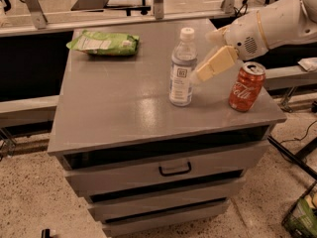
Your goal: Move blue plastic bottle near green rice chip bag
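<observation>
The blue plastic bottle (181, 69) stands upright on the grey cabinet top (124, 108), right of centre, with a white cap and a white label. The green rice chip bag (105, 42) lies flat at the far left corner, well apart from the bottle. My gripper (205, 58), with cream fingers (216, 63), comes in from the right on a white arm and sits just right of the bottle at mid height. It is open and holds nothing. The lower fingertip is close to the bottle's side.
An orange-red soda can (246, 87) stands near the right edge of the top, below my arm. The cabinet has drawers with a black handle (175, 170). A metal rail and frame run behind the cabinet. A basket (302, 214) sits on the floor at the lower right.
</observation>
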